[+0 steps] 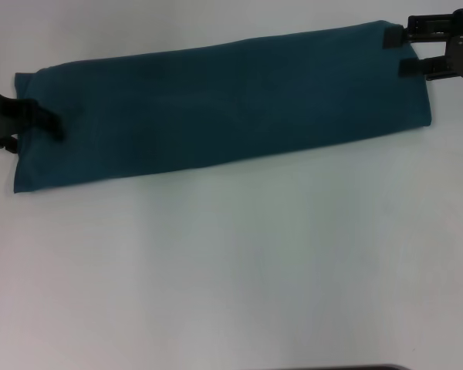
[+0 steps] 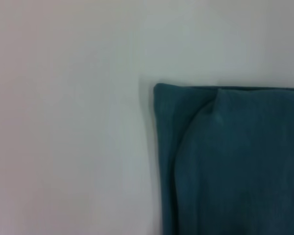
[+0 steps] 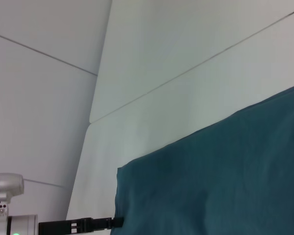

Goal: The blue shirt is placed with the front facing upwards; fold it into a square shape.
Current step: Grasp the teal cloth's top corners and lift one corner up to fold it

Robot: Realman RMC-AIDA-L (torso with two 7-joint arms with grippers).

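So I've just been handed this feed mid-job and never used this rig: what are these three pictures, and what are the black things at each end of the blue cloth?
The black things are the robot's two grippers, one on each arm. The wide picture comes from a camera on the robot's head, looking down at a white table. On it lies the blue shirt, already folded into one long band. The left gripper sits on the band's left end. The right gripper is at the right end, fingers spread apart, tips over the cloth edge. The other two pictures come from cameras on the wrists. The left wrist view shows a folded corner of the shirt. The right wrist view looks along the shirt toward the far left gripper.
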